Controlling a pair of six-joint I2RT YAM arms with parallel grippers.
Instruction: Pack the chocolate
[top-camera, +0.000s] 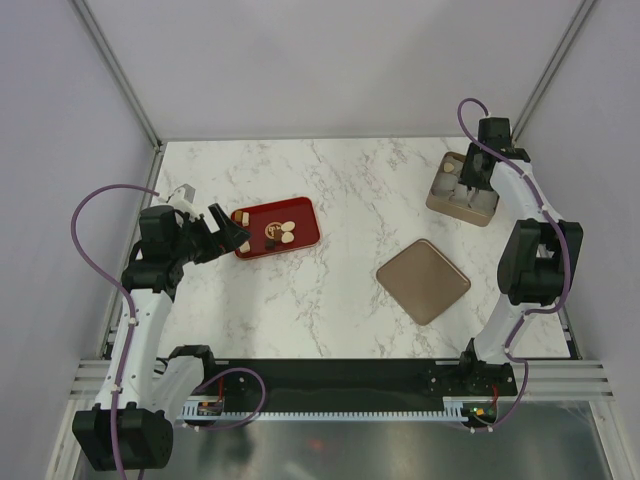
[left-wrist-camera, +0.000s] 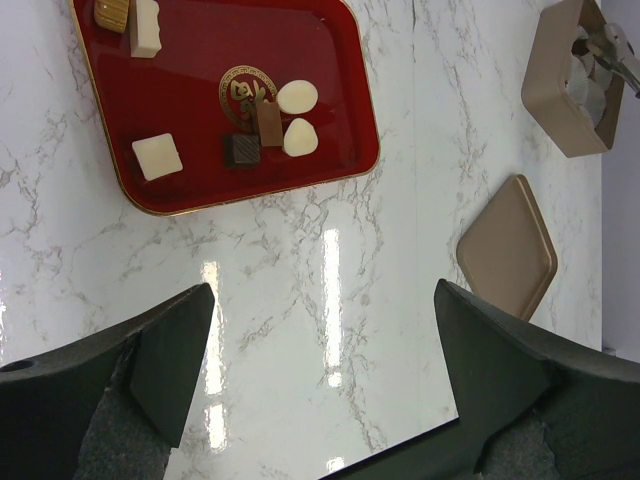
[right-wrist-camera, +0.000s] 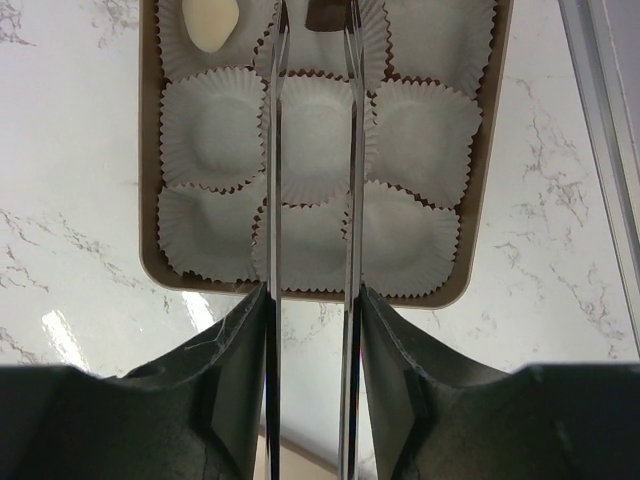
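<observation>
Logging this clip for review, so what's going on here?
Two arms are packing chocolates from a red tray into a tan box of paper cups. The right gripper is over the box's end row with a dark piece between its fingertips; whether it grips it is unclear. One cream piece already sits in a corner cup. The left gripper hangs open beside the tray, which holds several. The brown lid lies on the table, apart from the box.
</observation>
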